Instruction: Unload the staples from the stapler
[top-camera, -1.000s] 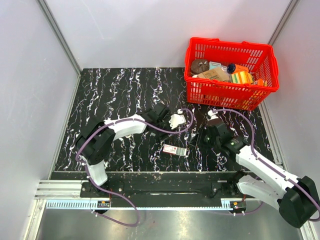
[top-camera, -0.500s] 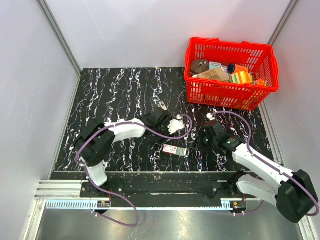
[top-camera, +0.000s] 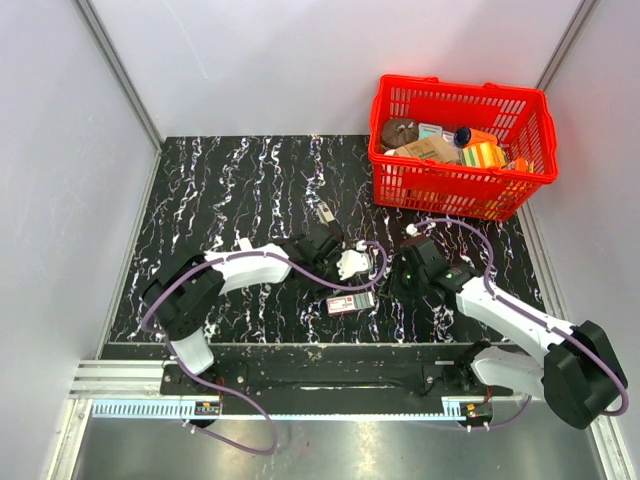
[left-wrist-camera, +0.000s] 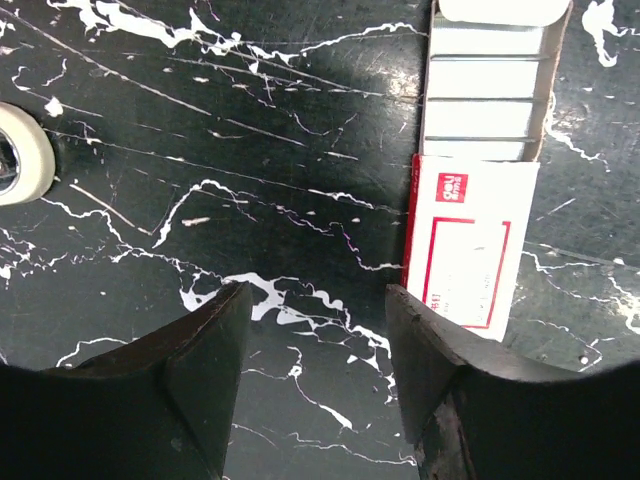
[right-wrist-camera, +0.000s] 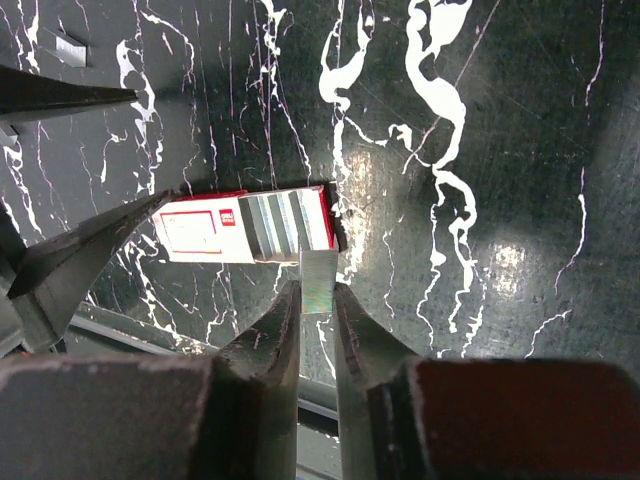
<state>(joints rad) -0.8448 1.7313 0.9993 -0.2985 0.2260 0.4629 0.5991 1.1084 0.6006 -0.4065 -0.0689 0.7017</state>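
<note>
Jaws of the right gripper (right-wrist-camera: 315, 292) are clamped on a short silvery staple strip (right-wrist-camera: 318, 278), just beside the open pink-and-white box (right-wrist-camera: 245, 226). Jaws of the left gripper (left-wrist-camera: 315, 300) stand apart and empty above the black marbled table (top-camera: 220, 170), the box beside one finger. The stapler (top-camera: 325, 213), small, slim and silvery-grey with a dark part, lies on the table beyond the left gripper, touched by neither gripper; finer detail cannot be made out.

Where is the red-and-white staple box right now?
In the top view the staple box lies near the front centre of the table, between the left tool, open just beside it, and the right tool, pinching a staple strip by its open end.
</note>
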